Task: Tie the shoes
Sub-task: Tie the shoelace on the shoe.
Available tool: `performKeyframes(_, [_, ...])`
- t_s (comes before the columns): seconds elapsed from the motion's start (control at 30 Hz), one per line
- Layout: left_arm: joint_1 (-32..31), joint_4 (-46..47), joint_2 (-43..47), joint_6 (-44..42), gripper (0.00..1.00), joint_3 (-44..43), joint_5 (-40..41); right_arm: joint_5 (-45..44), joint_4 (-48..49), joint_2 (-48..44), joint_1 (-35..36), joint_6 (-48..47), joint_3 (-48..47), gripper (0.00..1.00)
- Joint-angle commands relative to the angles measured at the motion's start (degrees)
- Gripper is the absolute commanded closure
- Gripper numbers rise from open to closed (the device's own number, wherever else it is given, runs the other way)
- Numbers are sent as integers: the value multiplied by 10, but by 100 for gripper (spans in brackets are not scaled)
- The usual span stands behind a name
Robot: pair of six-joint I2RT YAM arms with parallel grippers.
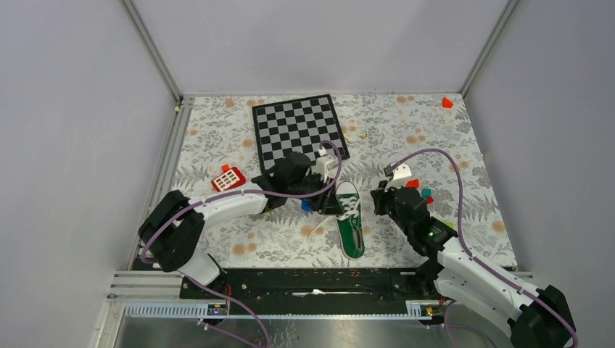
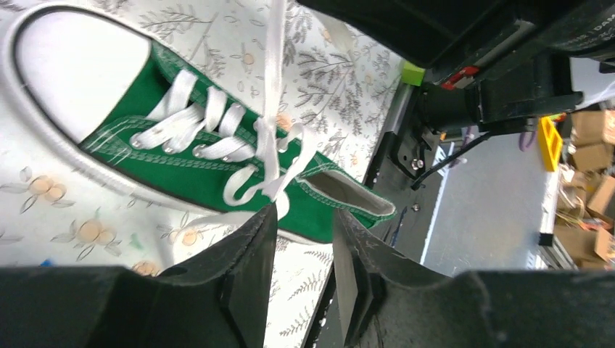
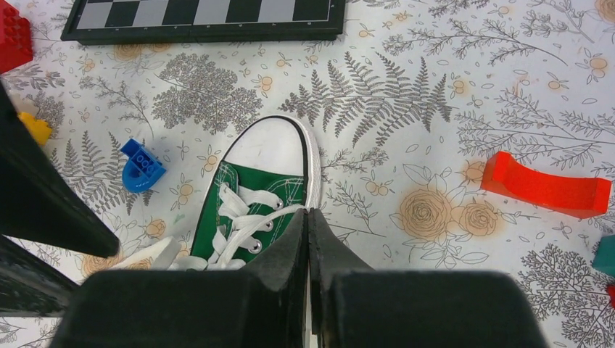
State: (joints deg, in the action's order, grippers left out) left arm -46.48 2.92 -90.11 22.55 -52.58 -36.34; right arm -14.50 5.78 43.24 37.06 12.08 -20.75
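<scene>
Sneaker (image 1: 349, 221) lies flat on the counter (image 1: 435, 145), chessboard (image 1: 297, 130) just beyond its toe. Right tool (image 3: 307, 212) hangs just right of the sneaker, jaws pressed together on a lace (image 2: 274, 87) strand pulled taut upward, probably to tension the knot. Left tool (image 2: 306, 212) sits by the sneaker's tongue, jaws parted. The lace brushes one finger unpinched; likely lining up a fresh grab.

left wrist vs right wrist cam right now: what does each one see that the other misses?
Left wrist only: the tongue by the ankle opening, cardboard boxes beyond the table, left jaws apart. Right wrist only: chessboard, blue brick, red curved block, right jaws shut on one of the white laces. Both: green sneaker, its white laces, floral tablecloth.
</scene>
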Motion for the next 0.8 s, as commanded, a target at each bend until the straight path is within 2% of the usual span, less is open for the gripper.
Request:
performKeyframes(0.0, [4,-12,45,9,62,49,80,-16,4,-8,0,9,-13,100])
performKeyframes(0.1, [2,1,52,22,60,85,105,-17,1,-15,0,8,-11,100])
performKeyframes(0.27, [-26,40,60,-4,49,129,175,-19,-7,-31,-1,7,-4,100])
performKeyframes(0.47, [-45,53,40,-53,46,121,244,-1,-15,-43,-1,8,2,100])
performKeyframes(0.77, [-84,-28,-4,-64,47,94,393,4,-32,-54,-1,11,-13,100])
